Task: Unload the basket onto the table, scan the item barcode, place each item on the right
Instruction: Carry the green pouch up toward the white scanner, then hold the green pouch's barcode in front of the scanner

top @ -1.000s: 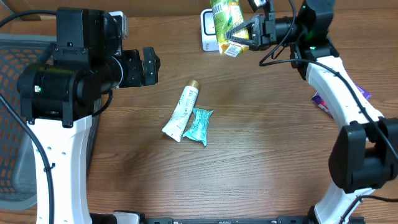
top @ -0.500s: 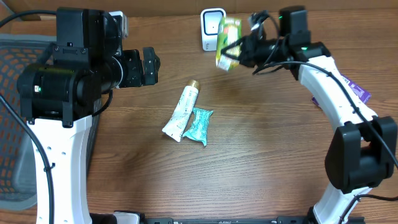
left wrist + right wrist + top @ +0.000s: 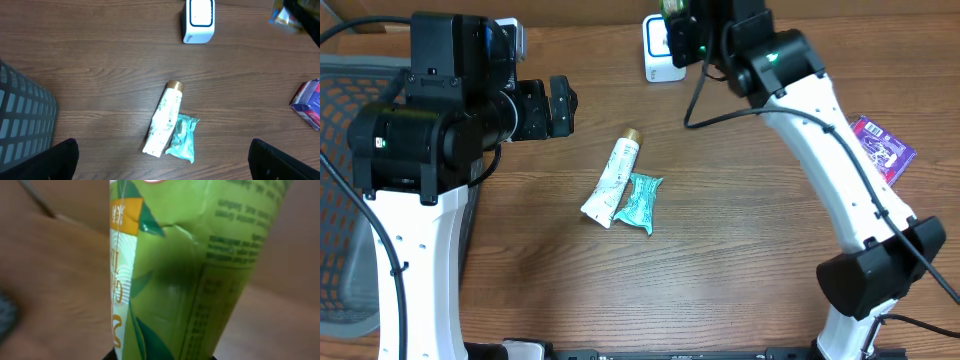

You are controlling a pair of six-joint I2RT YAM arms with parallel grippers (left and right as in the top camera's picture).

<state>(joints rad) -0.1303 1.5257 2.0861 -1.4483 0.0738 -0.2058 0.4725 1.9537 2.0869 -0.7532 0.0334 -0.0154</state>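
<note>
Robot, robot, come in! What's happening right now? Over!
Left jaws wide open, empty. Right jaws shut on green packet, held near white scanner. Tube and teal pouch mid-table, nothing blocking. Over.

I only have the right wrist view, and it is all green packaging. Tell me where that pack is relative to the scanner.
Observer: Overhead, the right gripper holds the green pack right at the white scanner.
Operator: Now report the other arm.
Observer: The left gripper is open and empty, well away from the scanner.
Operator: List the other items.
Observer: A white tube and a teal packet lie touching mid-table; a purple packet is on the right arm's side.
</note>
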